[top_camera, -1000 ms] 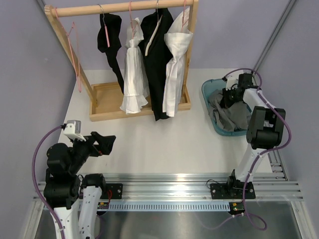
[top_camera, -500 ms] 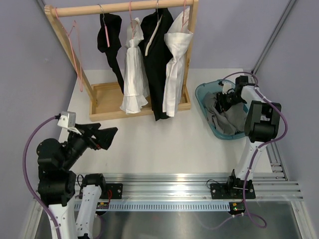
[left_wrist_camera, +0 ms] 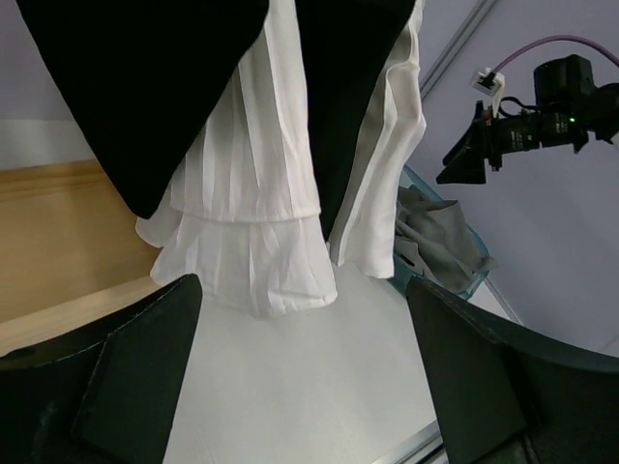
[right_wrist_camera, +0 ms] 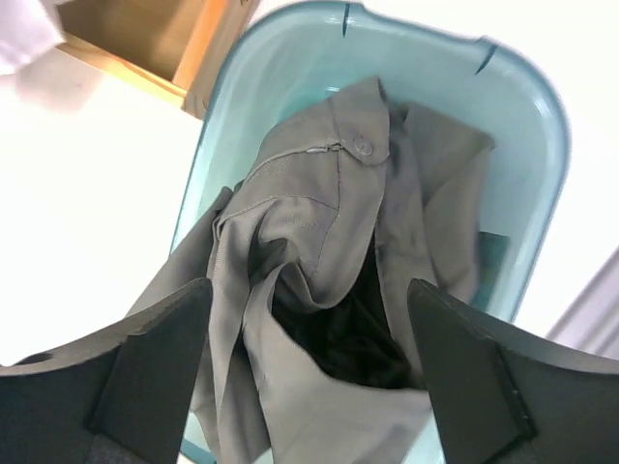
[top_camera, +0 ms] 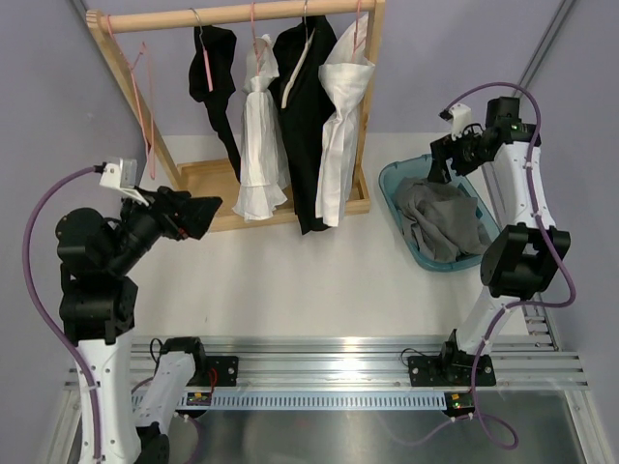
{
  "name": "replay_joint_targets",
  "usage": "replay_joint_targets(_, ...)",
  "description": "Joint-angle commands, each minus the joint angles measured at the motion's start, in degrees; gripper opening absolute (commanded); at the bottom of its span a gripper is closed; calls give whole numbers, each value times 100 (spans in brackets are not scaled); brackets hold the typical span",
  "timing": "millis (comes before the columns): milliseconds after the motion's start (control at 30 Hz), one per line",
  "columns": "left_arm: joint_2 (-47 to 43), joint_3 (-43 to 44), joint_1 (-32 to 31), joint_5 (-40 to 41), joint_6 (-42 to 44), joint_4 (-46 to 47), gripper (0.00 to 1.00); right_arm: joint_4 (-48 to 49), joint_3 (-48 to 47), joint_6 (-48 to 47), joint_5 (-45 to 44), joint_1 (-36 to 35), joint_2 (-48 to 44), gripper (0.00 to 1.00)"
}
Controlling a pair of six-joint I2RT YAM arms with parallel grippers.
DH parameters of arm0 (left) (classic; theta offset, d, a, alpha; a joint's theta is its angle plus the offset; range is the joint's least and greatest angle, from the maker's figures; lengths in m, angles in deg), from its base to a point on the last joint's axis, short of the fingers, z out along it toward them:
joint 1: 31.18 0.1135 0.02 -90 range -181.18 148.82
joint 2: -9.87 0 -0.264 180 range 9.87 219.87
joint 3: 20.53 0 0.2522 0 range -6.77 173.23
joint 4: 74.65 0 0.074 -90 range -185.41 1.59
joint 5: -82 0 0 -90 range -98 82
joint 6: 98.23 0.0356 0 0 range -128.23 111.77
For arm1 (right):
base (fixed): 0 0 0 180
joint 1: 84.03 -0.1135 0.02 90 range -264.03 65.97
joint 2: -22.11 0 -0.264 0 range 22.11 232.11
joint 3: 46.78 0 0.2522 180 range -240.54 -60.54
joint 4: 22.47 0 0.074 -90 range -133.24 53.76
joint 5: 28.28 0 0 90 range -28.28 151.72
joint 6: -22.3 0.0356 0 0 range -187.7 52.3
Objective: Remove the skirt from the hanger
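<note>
Jaws apart both arms; grey garment (right_wrist_camera: 319, 232) in teal basket (right_wrist_camera: 290, 68), white table (top_camera: 290, 280), lilac walls (top_camera: 435, 68).

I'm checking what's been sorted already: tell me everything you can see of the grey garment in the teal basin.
The grey garment is soft, woven-looking cloth, crumpled in a heap with deep folds. A waistband with one button and a short zip faces up. It lies in the teal basin over something dark, filling most of it. The open right gripper hangs above, apart.
</note>
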Motion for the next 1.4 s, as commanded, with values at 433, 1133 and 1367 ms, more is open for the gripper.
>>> replay_joint_targets(433,3492,5047,-2068,3185,13,-295,55,-101,895,-88,658,21,-1385,100)
replay_joint_targets(1133,5532,6228,-2087,5094,672,-164,38,621,2249,228,1045,21,-2089,99)
replay_joint_targets(1367,5778,6053,-2069,5139,813,-269,38,656,2293,263,1089,21,-2133,99)
